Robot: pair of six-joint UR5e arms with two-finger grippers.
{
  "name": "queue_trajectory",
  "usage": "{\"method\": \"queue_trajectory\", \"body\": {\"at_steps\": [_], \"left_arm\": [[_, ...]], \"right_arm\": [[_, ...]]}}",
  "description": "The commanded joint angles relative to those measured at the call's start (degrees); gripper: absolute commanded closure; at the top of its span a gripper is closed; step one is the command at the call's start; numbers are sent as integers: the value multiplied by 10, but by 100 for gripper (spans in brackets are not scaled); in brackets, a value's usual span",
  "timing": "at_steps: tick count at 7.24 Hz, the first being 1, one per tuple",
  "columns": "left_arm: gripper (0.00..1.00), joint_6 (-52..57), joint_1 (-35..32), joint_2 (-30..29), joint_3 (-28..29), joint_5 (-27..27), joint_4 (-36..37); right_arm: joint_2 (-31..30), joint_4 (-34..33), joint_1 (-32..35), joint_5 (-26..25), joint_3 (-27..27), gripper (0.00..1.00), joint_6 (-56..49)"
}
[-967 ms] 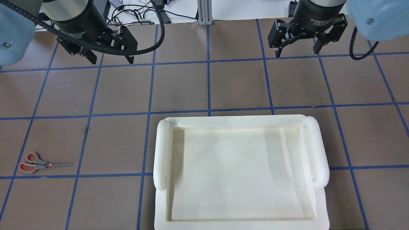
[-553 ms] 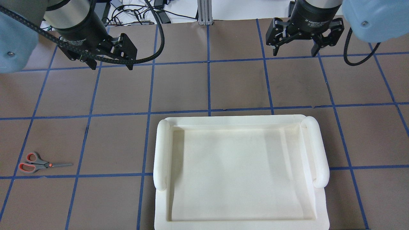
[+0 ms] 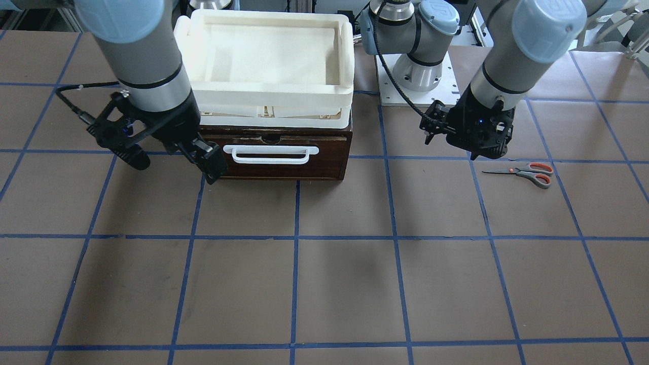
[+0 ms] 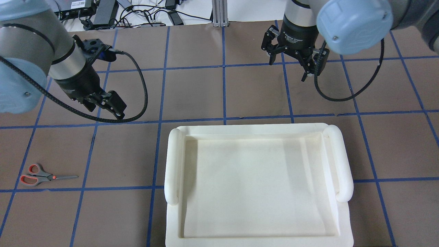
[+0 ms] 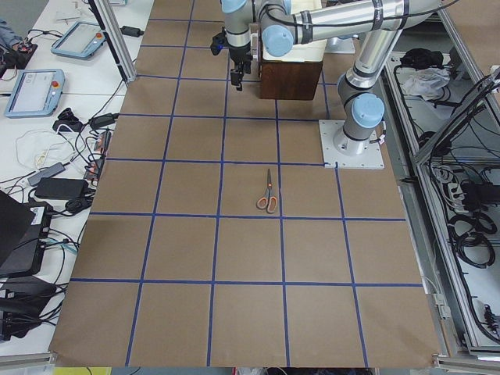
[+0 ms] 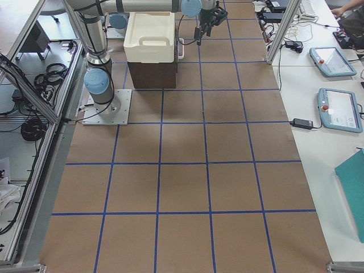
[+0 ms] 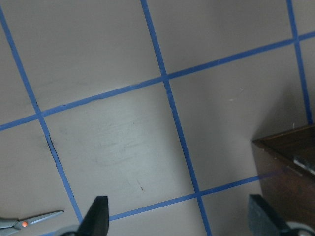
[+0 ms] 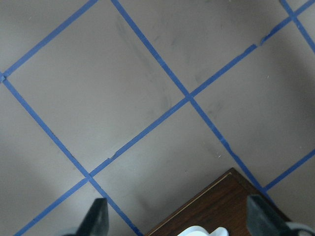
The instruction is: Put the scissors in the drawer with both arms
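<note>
Exterior front-facing view: the table (image 3: 324,284), brown and marked off in blue tape squares, carries everything, and the drawer (image 3: 334,152) makes the handiest landmark. The right arm (image 3: 147,66) comes down at the drawer's front corner on its own side, while the left arm (image 3: 512,61) hangs well off to the drawer's other side. A cream tray (image 3: 263,96) sits on top of the drawer's box, which is why the overhead view shows only the tray there. The drawer is shut, its front flush and its white loop handle (image 3: 270,153) free. The right gripper (image 3: 175,165) is spread wide and empty just beside the handle's end, likely lined up to pull the drawer out. The left gripper (image 3: 474,149) is also wide and empty, as its wrist camera shows with both fingertips far apart. It hovers near the scissors (image 3: 522,172), between them and the drawer, probably to pick them up while the other arm opens the drawer. The scissors lie flat on the table, well apart from the drawer on the left arm's side, blades pointing toward it.
</note>
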Motion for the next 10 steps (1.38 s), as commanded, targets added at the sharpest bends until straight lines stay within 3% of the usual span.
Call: {"method": "queue_trajectory", "body": {"at_steps": [1, 3, 5, 7, 8, 10], "left_arm": [[0, 312, 116, -5, -47, 20, 6], [1, 502, 188, -2, -67, 85, 6], [1, 684, 247, -1, -114, 123, 70], [1, 771, 294, -13, -224, 115, 276], [1, 834, 307, -30, -237, 100, 311], [0, 980, 376, -66, -237, 16, 318]], "right_arm": [[29, -3, 36, 0, 0, 0, 125], [56, 1, 64, 5, 1, 0, 234], [92, 2, 91, 6, 0, 0, 340], [107, 6, 92, 10, 1, 0, 396], [118, 9, 93, 10, 1, 0, 424], [122, 16, 93, 38, 1, 0, 439]]}}
